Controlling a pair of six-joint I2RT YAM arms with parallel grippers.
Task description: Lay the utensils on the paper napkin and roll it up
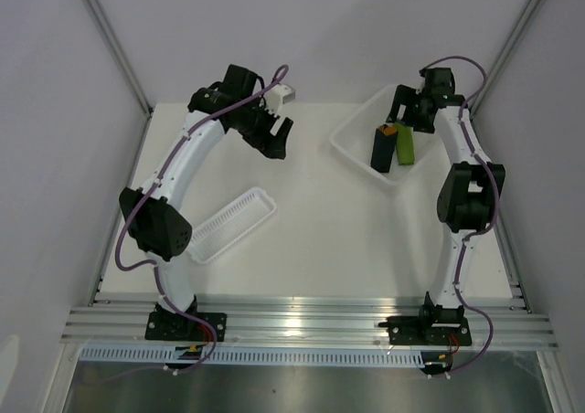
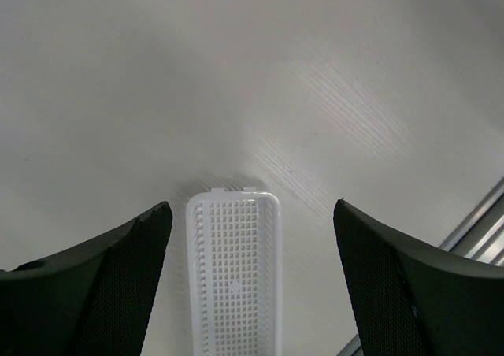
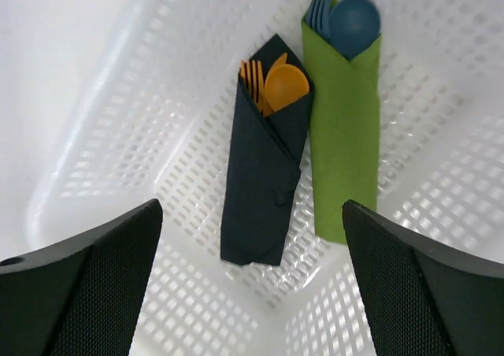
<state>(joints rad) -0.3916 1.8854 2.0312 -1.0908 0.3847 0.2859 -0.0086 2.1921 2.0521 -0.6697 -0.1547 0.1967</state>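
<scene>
Black paper napkin (image 3: 264, 175), rolled around the orange utensils (image 3: 276, 84), lies in a white basket (image 3: 118, 135) just beside a green roll (image 3: 345, 143). The right fingers (image 3: 94, 285) hang wide open above it, empty; the left fingers (image 2: 102, 285) gape empty over the tabletop (image 2: 236, 72). The task looks done; next, lift clear.

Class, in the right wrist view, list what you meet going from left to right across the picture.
gripper finger → black napkin roll holding orange utensils → green roll → other gripper finger
</scene>
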